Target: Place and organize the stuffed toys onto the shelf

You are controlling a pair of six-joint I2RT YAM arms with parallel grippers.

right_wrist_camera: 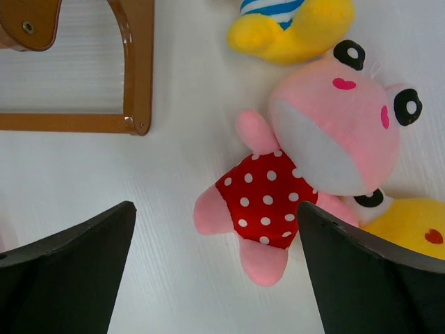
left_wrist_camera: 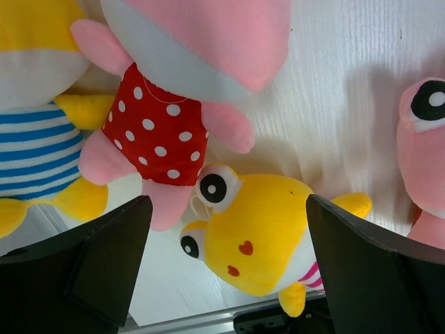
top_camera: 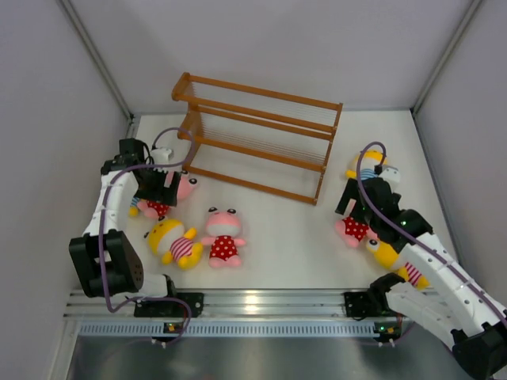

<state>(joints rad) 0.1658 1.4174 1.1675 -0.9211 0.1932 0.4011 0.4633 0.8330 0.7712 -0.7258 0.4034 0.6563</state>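
The orange-brown shelf [top_camera: 257, 138] stands at the back; I see no toy on it. My left gripper [top_camera: 162, 194] is open and empty above a pink toy in a red dotted outfit [left_wrist_camera: 156, 129]. A yellow blue-striped toy [left_wrist_camera: 35, 139] lies beside it. A yellow red-striped toy [top_camera: 174, 241] shows between the fingers in the left wrist view [left_wrist_camera: 257, 233]. Another pink toy [top_camera: 223, 237] lies to its right. My right gripper [top_camera: 356, 206] is open and empty above a third pink toy [right_wrist_camera: 278, 195], with one yellow toy [top_camera: 372, 162] beyond and another [top_camera: 392, 257] nearer.
The shelf's right foot [right_wrist_camera: 135, 69] stands just left of the right gripper. Grey walls close in the white table on the left, back and right. A metal rail [top_camera: 253, 305] runs along the near edge.
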